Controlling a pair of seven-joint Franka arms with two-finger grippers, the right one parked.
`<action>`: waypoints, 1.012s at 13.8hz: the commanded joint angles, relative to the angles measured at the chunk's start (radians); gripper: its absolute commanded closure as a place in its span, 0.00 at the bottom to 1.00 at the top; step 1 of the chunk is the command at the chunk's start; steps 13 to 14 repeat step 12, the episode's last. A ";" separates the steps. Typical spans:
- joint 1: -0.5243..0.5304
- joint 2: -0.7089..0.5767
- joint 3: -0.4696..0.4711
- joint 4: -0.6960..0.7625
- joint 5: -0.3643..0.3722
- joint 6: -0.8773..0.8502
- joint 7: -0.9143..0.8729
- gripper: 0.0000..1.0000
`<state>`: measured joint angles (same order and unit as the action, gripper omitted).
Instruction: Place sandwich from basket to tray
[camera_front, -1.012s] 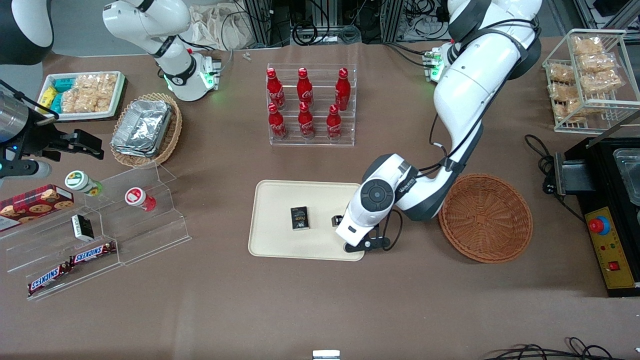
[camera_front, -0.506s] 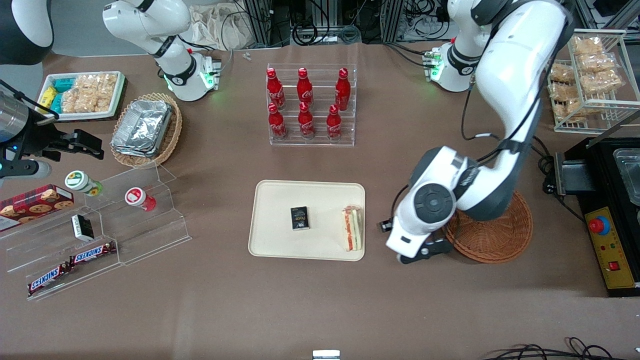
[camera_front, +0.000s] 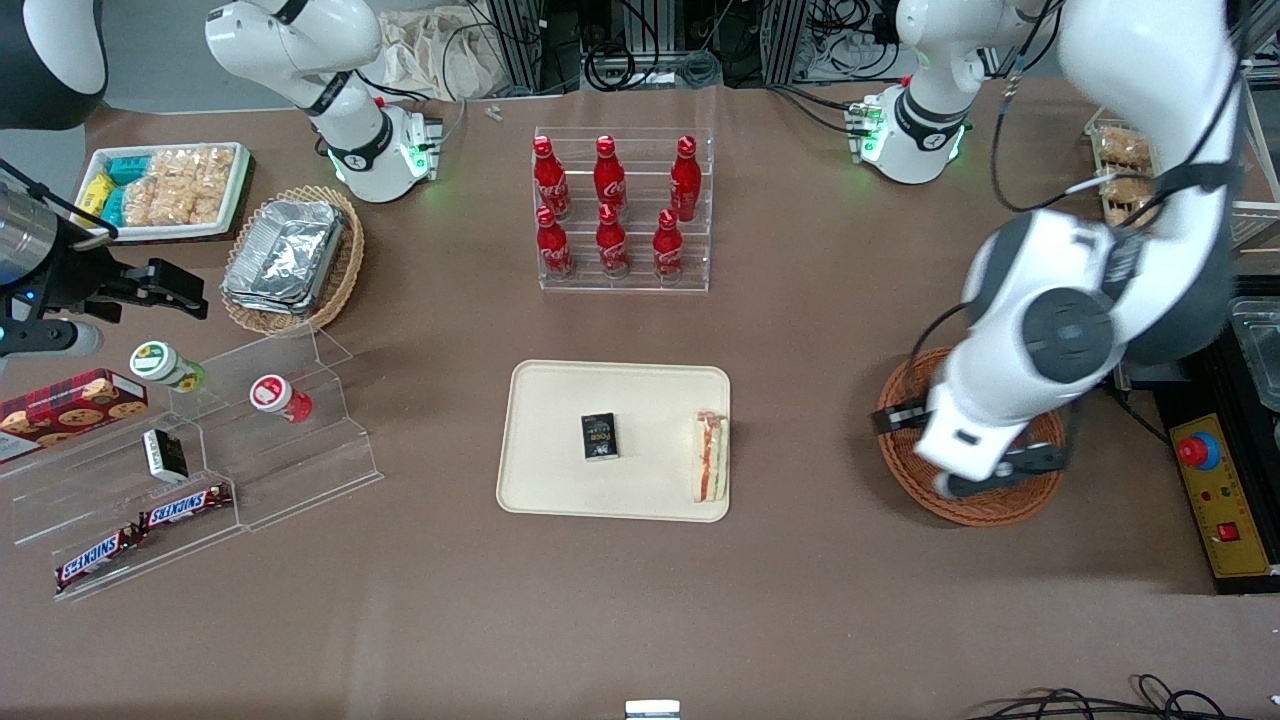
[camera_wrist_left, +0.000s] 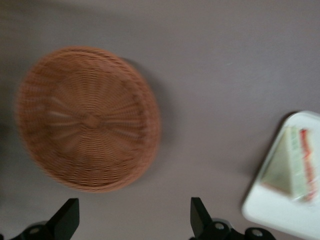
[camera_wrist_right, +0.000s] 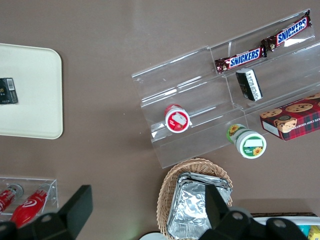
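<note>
I see the sandwich lying on the tray, at the tray's edge nearest the basket, with a small black box beside it. My tool hangs above the basket, its fingers spread wide with nothing between them. The basket sits on the tabletop toward the working arm's end.

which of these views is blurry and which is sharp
Left wrist view: motion-smeared; the basket weave and the sandwich on the tray look soft, the open gripper above bare table. Front view: mostly crisp, the sandwich filling readable, only the arm over the basket slightly smeared. Right wrist view: sharp, the candy bar lettering legible.
</note>
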<state>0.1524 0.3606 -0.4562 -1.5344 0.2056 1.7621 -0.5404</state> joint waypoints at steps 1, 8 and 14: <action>0.111 -0.204 -0.012 -0.214 -0.055 0.020 0.181 0.00; -0.097 -0.362 0.358 -0.305 -0.137 -0.003 0.475 0.00; -0.097 -0.234 0.355 -0.114 -0.144 -0.111 0.477 0.00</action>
